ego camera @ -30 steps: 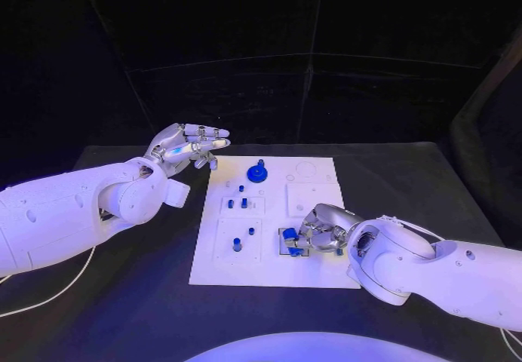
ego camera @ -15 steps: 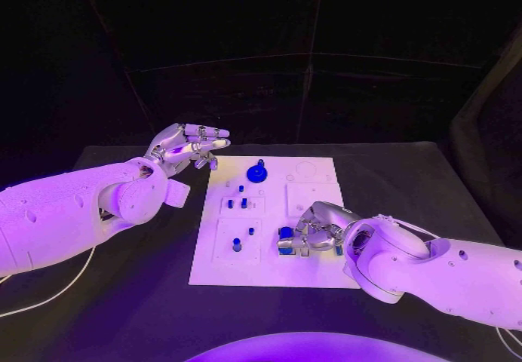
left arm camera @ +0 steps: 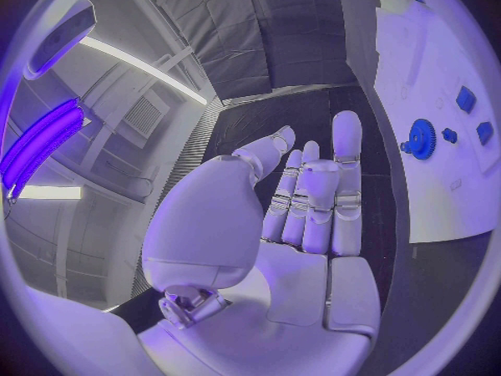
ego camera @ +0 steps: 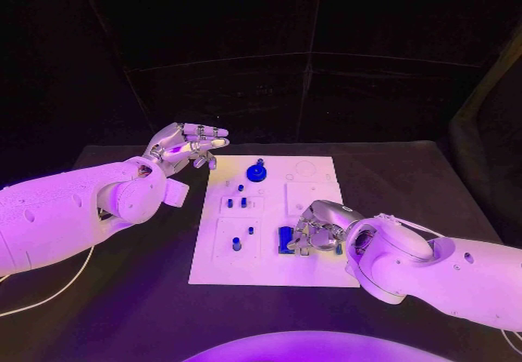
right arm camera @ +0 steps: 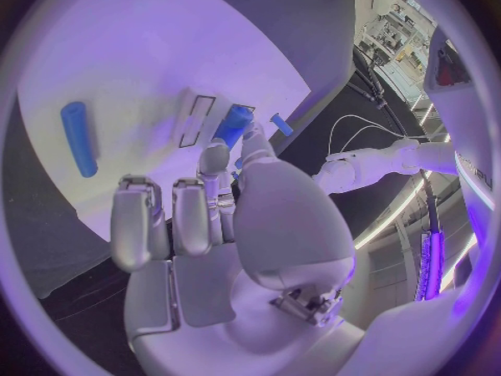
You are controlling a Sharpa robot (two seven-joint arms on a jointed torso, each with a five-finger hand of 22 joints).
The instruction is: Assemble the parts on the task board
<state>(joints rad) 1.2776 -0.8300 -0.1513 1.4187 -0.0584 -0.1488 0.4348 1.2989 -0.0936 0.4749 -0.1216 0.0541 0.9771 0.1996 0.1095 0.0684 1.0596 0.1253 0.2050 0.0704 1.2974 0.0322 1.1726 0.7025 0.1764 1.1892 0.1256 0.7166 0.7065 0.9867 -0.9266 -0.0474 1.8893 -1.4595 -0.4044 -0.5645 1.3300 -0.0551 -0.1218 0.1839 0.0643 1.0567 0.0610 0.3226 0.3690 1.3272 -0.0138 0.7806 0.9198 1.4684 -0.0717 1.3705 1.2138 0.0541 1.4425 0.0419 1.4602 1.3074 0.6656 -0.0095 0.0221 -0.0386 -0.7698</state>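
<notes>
the white task board (ego camera: 272, 264) lies in the middle of the black table (ego camera: 413, 181), its long side running away from the robot. near its far end stands a round blue gear (ego camera: 256, 173) on a peg, which the left wrist view also shows (left arm camera: 422, 137) beside two smaller blue parts. lower down, in the middle left of the board, a few small blue pegs (ego camera: 241, 202) stand in a raised block, and nearer the robot another blue peg (ego camera: 236, 243) stands upright in a second block. the right hand (ego camera: 321, 230) rests over the near right part of the board, fingers curled down, and has let go of a blue cylindrical part (ego camera: 286, 239), which lies beside its fingertips; in the right wrist view the same blue part (right arm camera: 232, 126) sits at the fingertips, right at a dark-outlined rectangular slot (right arm camera: 194, 117) in the board, though whether it is already seated in it cannot be told. in that view a longer blue rod (right arm camera: 78, 139) lies flat on the white surface, well apart from the hand. the left hand (ego camera: 187, 145) hovers above the table off the board's far left corner, holding nothing, its fingers loosely spread and slightly bent; the left wrist view shows its palm (left arm camera: 303, 226) bare with the fingers extended.
</notes>
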